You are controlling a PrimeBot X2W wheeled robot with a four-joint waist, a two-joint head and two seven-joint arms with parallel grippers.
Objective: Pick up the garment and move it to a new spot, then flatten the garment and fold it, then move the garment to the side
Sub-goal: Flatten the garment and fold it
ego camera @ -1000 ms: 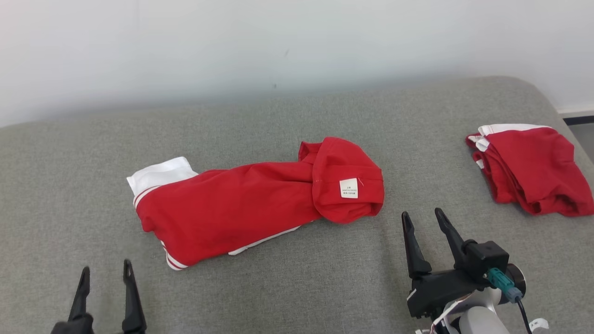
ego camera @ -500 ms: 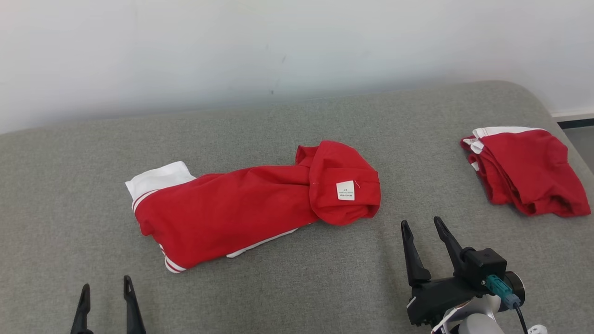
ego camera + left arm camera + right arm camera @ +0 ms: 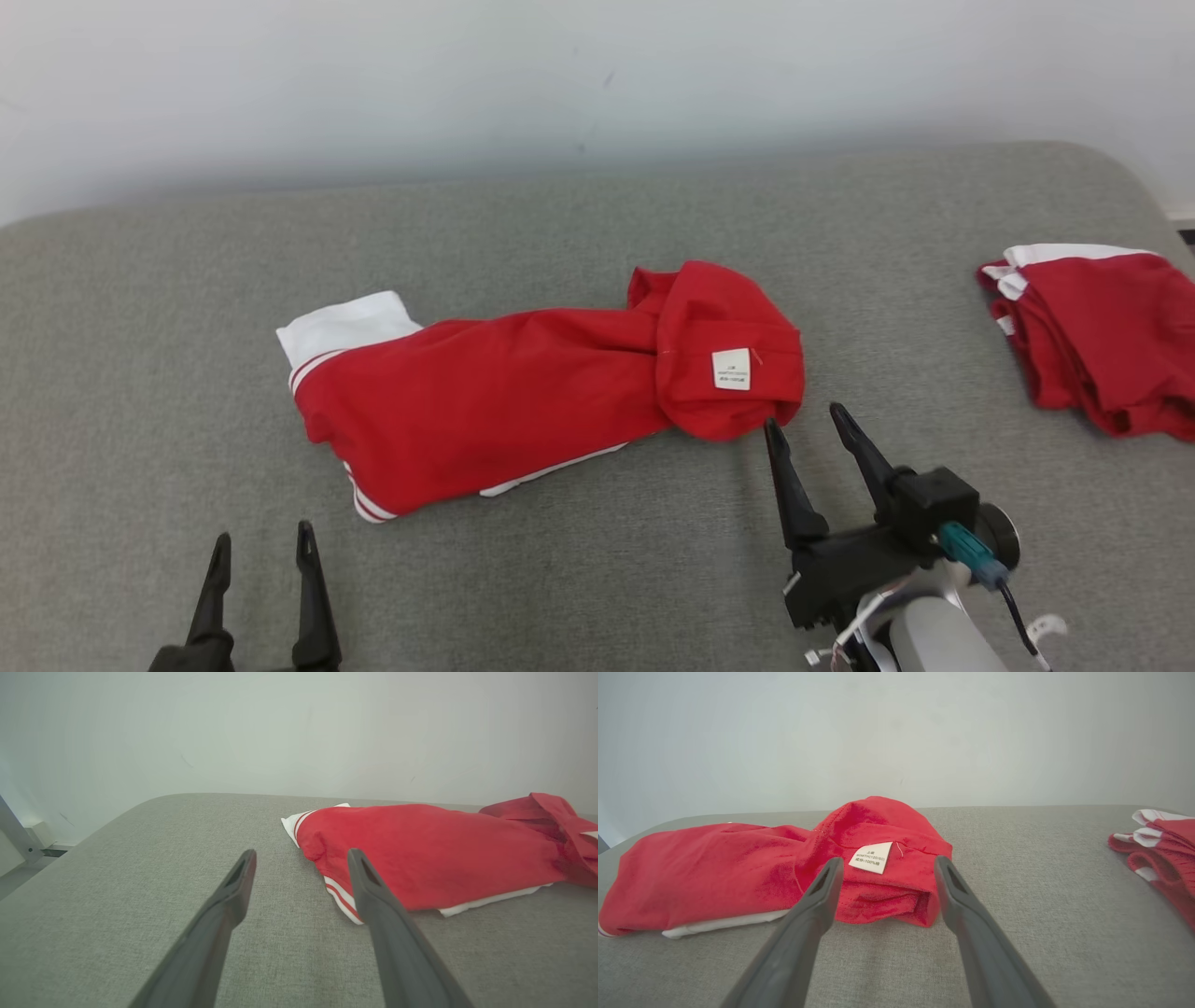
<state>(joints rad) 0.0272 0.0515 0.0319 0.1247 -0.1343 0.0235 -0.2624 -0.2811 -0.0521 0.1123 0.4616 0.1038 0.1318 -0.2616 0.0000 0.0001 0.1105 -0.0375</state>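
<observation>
Upholstery in coarse grey weave covers the cushion (image 3: pixel 560 224) on which everything here lies. Over the cushion's near left part the left gripper (image 3: pixel 263 532) hovers with its two dark fingers spread and nothing between them, tips aimed toward the cushion's back edge.

In the middle of the cushion lies the red garment (image 3: pixel 485 411), roughly flattened into a long bundle. Its long axis runs along the cushion's length, tilted slightly so that the left end sits nearer the front edge. The left end shows a white panel and thin red-and-white striped trim, and a white strip peeks out under the front side. The right end is bunched into a rounded, folded-over lump facing the cushion's right end.

On that lump sits a small white care label (image 3: pixel 871 857). In the right wrist view its tiny print includes Chinese characters, a middle line that looks like "80MTH(120/60)", and a last line ending in "100%" plus one character. In the head view the print is too small to read.

Just in front of the lump, over the cushion's near right part, the right gripper (image 3: pixel 803 416) is splayed and empty. Whether a tip brushes the cloth cannot be told.

At the cushion's far right end rests a second red and white garment (image 3: pixel 1111 336), folded.
</observation>
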